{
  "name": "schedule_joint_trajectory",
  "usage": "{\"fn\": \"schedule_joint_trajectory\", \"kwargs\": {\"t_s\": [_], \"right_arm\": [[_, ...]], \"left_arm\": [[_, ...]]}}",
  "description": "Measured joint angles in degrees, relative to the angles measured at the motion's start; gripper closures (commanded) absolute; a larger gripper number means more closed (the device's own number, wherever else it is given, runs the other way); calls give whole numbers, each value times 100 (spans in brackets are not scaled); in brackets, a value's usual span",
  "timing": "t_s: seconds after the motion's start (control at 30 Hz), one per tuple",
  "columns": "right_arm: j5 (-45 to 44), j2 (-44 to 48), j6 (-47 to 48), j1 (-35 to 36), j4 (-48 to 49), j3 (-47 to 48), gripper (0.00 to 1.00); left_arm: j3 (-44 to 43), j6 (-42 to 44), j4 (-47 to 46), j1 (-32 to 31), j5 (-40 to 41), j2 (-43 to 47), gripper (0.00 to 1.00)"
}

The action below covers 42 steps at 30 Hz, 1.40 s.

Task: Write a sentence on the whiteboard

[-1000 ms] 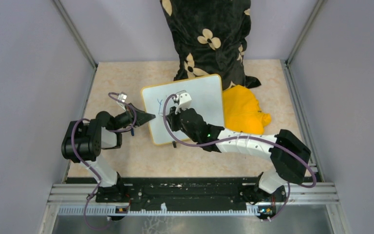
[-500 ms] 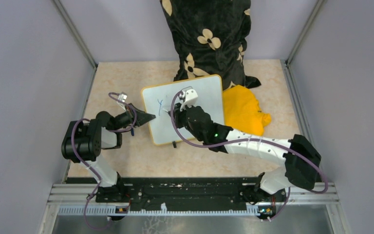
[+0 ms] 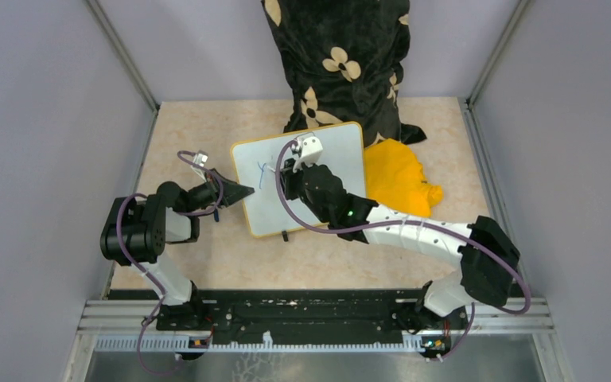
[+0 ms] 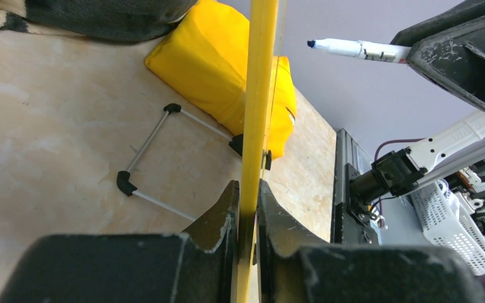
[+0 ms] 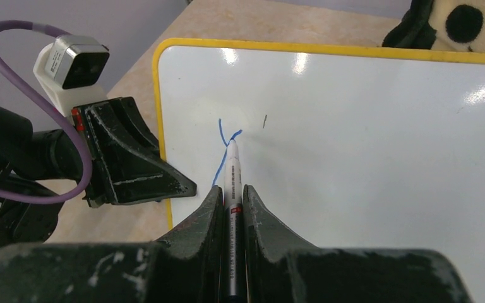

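Note:
The whiteboard (image 3: 338,151) is tilted up off the table, glossy white with a thin yellow frame (image 4: 259,95). My left gripper (image 3: 245,191) is shut on its left edge, the jaws pinching the frame (image 4: 247,196). My right gripper (image 5: 232,196) is shut on a white marker (image 5: 233,170), whose tip is a little off the whiteboard (image 5: 353,139). Of the sentence, a blue y-shaped stroke (image 5: 221,154) shows at the tip. In the left wrist view the marker (image 4: 353,48) sticks out of the right gripper (image 4: 461,50).
A yellow cloth (image 3: 398,183) lies just right of the board. A black pillow with cream flowers (image 3: 338,64) leans on the back wall behind it. The board's wire stand (image 4: 158,158) rests on the beige table. Grey walls close in both sides.
The right gripper has carried the marker a little farther up the board, and the blue stroke has grown. The right elbow has swung right. The left arm has not moved.

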<state>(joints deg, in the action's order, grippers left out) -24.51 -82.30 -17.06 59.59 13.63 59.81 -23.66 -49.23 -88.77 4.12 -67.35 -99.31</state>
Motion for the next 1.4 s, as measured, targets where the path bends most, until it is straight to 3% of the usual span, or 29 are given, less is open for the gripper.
{"fn": "schedule_joint_trajectory", "kwargs": {"t_s": [1.4], "right_arm": [[-133, -361, -9, -15, -125, 76, 100]], "left_arm": [[0, 0, 2, -2, 42, 0, 100]]}}
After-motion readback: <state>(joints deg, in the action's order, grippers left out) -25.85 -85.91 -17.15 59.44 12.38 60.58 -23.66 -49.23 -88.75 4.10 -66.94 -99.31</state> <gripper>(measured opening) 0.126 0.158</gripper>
